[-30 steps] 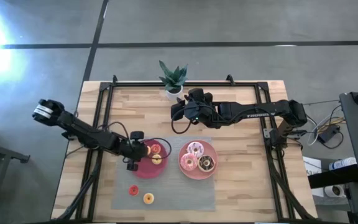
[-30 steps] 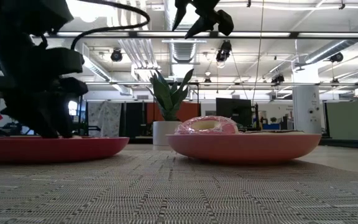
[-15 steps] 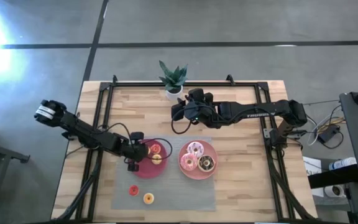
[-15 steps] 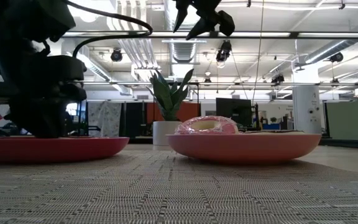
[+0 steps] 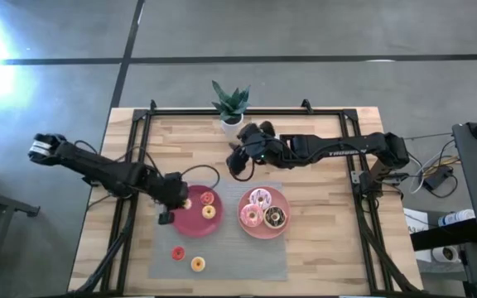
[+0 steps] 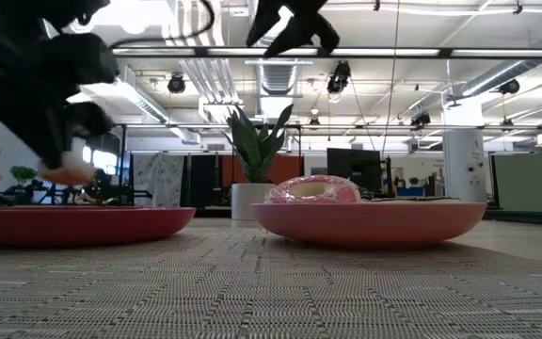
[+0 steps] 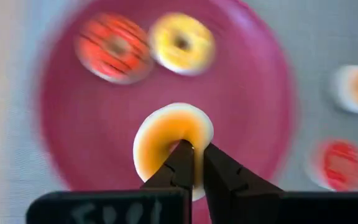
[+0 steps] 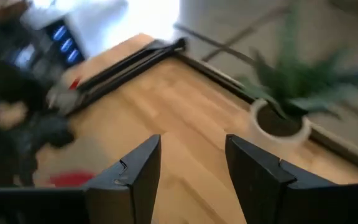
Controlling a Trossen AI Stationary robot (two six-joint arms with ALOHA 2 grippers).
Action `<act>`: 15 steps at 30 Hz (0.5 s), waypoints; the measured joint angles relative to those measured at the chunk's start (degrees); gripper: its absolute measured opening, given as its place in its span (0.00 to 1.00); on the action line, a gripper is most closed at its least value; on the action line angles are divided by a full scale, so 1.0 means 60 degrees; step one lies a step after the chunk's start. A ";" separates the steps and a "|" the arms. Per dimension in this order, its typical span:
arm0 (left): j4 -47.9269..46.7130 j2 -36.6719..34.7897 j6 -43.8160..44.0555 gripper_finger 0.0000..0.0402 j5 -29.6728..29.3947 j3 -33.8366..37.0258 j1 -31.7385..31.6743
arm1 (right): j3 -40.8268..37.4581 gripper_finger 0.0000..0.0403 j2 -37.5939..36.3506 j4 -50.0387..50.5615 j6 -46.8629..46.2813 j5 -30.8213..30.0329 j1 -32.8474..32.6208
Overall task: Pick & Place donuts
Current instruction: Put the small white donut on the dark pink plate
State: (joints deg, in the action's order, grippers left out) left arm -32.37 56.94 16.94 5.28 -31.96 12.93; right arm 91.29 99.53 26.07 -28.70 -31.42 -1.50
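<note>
Orange-glazed and small, the donut [image 7: 169, 144] looks light and stiff. The left gripper [image 7: 193, 163] pinches its rim, lifted over the red plate [image 7: 73, 130]; a rim grip suits it. The right gripper [image 8: 191, 163] moves with fingers apart near the plant [image 5: 231, 103].

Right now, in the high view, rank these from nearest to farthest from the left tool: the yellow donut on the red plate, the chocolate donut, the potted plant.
Measured from the left tool, shut on a small orange donut:
1. Yellow donut, on the red plate right beside the tool.
2. Chocolate donut, on the pink plate to the right.
3. Potted plant, at the table's far edge.
</note>
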 joint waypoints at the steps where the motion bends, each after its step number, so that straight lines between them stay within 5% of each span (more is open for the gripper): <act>1: 0.0044 -0.0193 0.0071 0.00 0.0896 0.0145 -0.0265 | 0.0000 0.42 0.0000 -0.0090 0.0719 0.0321 -0.0043; 4: 0.0674 -0.0608 0.0475 0.00 0.3653 0.0606 -0.1150 | 0.0000 0.42 0.0000 -0.0229 0.2365 0.0842 -0.0131; 7: 0.1617 -0.0829 0.0984 0.00 0.5868 0.1096 -0.2019 | -0.0004 0.42 0.0009 -0.0249 0.2317 0.0973 -0.0159; 12: 0.3196 -0.1012 0.1582 0.00 0.7267 0.1580 -0.3356 | -0.0004 0.42 0.0338 -0.1014 0.2188 0.4081 -0.0047; 15: 0.4483 -0.1000 0.2370 0.00 0.8110 0.2061 -0.4241 | -0.0002 0.42 0.0823 -0.1264 0.2066 0.5032 -0.0084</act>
State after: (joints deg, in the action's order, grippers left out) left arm -5.47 50.94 31.16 53.93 -19.59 -12.52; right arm 91.28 104.47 18.48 -16.31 -1.23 -2.00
